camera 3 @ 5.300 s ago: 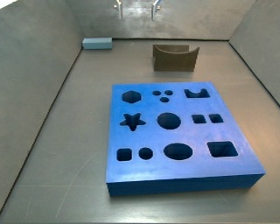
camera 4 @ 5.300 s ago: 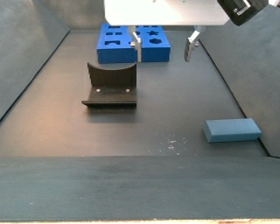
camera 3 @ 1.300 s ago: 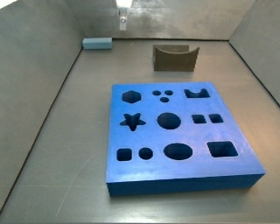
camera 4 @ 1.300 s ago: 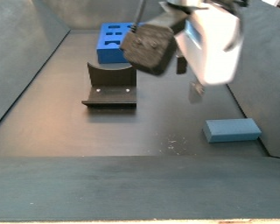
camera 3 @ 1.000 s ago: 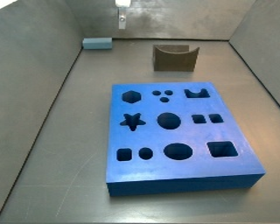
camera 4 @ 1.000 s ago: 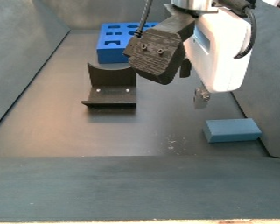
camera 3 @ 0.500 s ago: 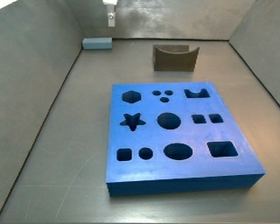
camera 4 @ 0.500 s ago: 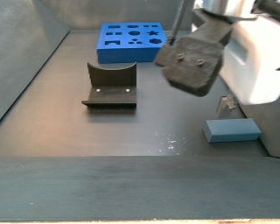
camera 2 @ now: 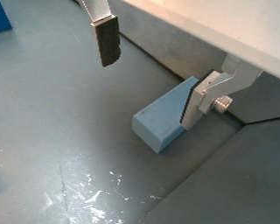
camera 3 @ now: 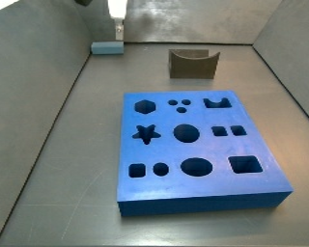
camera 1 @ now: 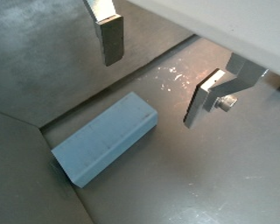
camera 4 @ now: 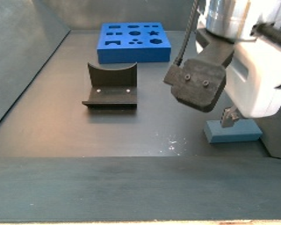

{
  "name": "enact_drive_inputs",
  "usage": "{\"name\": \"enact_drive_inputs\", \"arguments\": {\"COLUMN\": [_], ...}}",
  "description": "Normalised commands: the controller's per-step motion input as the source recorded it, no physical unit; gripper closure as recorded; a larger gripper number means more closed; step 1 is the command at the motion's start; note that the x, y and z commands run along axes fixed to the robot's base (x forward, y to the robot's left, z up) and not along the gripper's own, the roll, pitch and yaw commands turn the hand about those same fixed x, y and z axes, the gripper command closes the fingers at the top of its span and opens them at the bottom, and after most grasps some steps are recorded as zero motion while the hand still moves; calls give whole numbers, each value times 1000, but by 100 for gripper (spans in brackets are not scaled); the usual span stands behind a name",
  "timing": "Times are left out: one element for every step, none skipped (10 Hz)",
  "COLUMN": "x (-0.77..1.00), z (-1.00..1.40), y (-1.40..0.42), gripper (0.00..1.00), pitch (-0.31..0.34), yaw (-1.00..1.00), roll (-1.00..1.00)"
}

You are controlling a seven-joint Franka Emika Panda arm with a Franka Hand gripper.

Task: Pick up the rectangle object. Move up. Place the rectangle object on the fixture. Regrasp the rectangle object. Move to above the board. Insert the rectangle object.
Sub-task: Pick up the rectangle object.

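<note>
Gripper (camera 1: pixel 157 61) hangs over block (camera 1: pixel 105 137) w/ fingers (camera 2: pixel 106 40) spread wide, nothing between them; block lies flat on floor by wall, in corner. Fixture (camera 4: pixel 111 86) sits mid-floor, well apart from it. Board (camera 4: pixel 133 41) lies at far end beyond fixture.

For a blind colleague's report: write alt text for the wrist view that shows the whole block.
The open gripper hangs above the light blue-grey rectangle object, which lies flat on the dark grey floor beside a wall. The two silver fingers are spread wide, holding nothing.
</note>
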Motion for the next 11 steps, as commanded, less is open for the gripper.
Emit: {"name": "enact_drive_inputs", "arguments": {"x": [-214,-257,0,-86,-460,-566,-769,-154,0,200,274], "z": [-977,-1000,-249,-49,-274,-434,-549,-14,-17,-423,-926], "y": [37,74,6,0,31,120,197,157,-26,0,-46], "gripper": [0,0,0,0,0,0,0,0,0,0,0], "pitch": [-14,0,40,-83,-326,-494,-669,-106,0,100,220], "yaw": [0,14,0,0,-6,0,0,0,0,0,0], "roll": [-111,-60,0,0,0,-89,-214,-160,17,0,-29]}}
